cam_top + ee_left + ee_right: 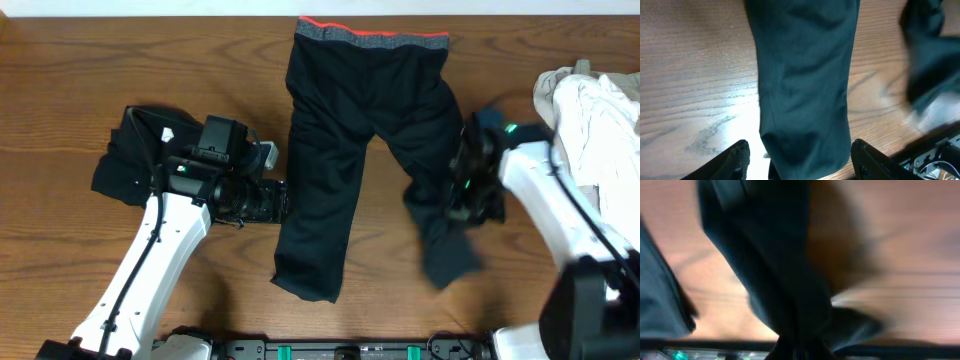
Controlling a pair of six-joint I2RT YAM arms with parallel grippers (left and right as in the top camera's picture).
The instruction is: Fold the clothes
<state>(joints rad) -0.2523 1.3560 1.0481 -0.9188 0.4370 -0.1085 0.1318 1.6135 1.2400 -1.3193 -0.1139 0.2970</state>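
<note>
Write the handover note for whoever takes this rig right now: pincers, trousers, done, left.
Left pincer: open at the flat left leg, holding nothing.
Right pincer: shut on the right leg, which is bunched and raised.
Trousers: mid-table, waistband at the far edge.
Done: right leg gripped; no fold finished.
Left: probably lay the right leg over the left one, then fold the length up.

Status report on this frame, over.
Left gripper open over one leg. Right gripper shut on trousers, other leg bunched. Pale pile at far right.
</note>
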